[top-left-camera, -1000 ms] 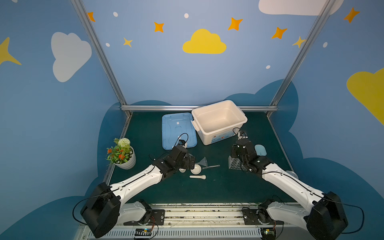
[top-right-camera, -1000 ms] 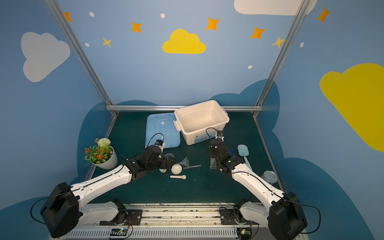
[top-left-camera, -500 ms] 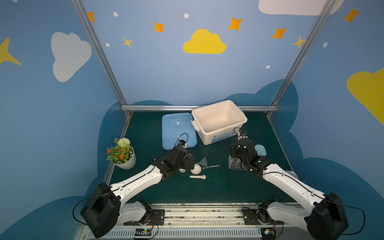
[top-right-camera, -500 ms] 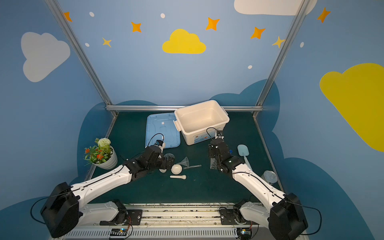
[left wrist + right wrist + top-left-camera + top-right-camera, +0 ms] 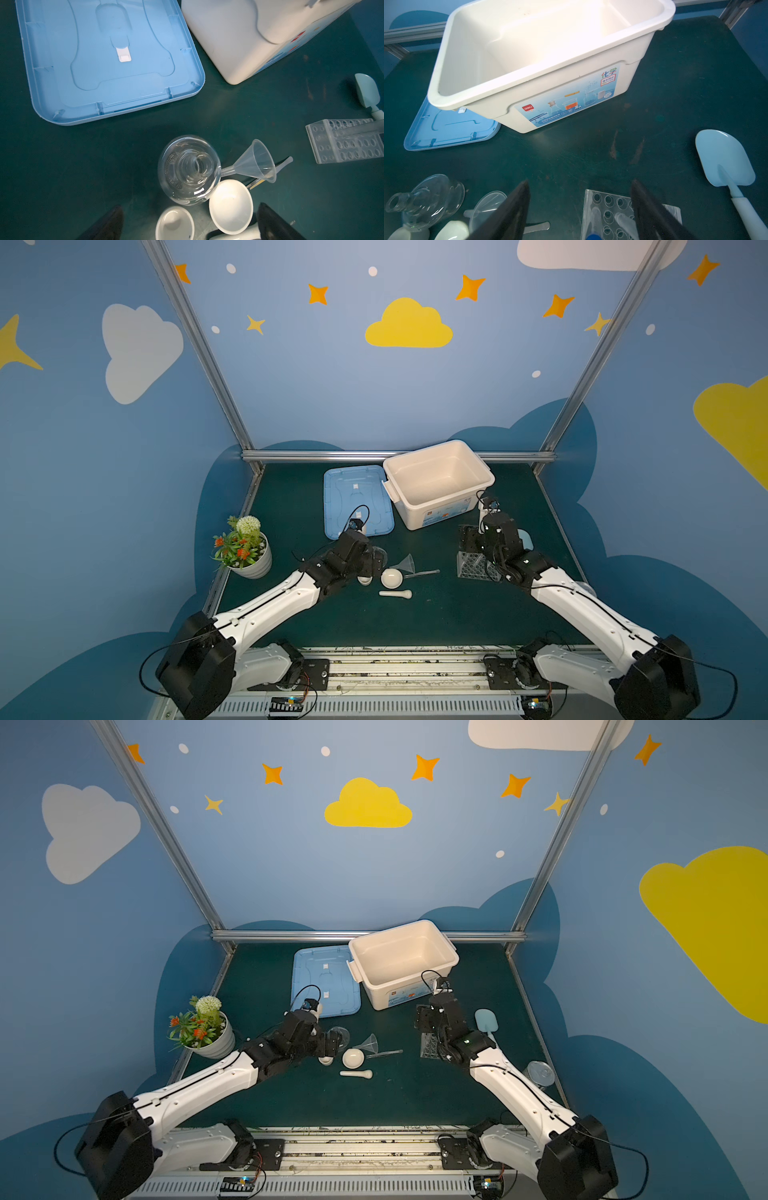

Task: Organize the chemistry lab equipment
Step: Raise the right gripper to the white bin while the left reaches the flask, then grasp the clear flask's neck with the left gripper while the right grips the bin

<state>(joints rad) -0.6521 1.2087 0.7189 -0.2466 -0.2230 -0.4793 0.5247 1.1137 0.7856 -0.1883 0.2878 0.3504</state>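
Note:
The clear grid-holed rack [image 5: 608,207] stands just below my right gripper [image 5: 580,182], which is open with nothing between its fingers. Two clear test tubes [image 5: 623,220] sit in the rack's holes, and one shows a blue cap [image 5: 592,236]. In both top views the rack [image 5: 473,566] is partly under the right gripper [image 5: 469,537]. My left gripper [image 5: 190,205] is open above the small cup [image 5: 175,223] and the white mortar [image 5: 230,205]. Beside them are the clear flask [image 5: 188,169], funnel [image 5: 259,161], thin rod [image 5: 280,166] and pestle [image 5: 395,594].
The open white bin [image 5: 482,479] stands at the back, with its blue lid [image 5: 353,502] flat beside it. A potted flower plant [image 5: 243,547] is at the left edge. A pale blue scoop [image 5: 486,1021] and a clear round dish [image 5: 540,1072] lie to the right.
The right gripper's jaws have spread apart over the rack and the gripper has risen a little. The left arm has moved slightly to the left.

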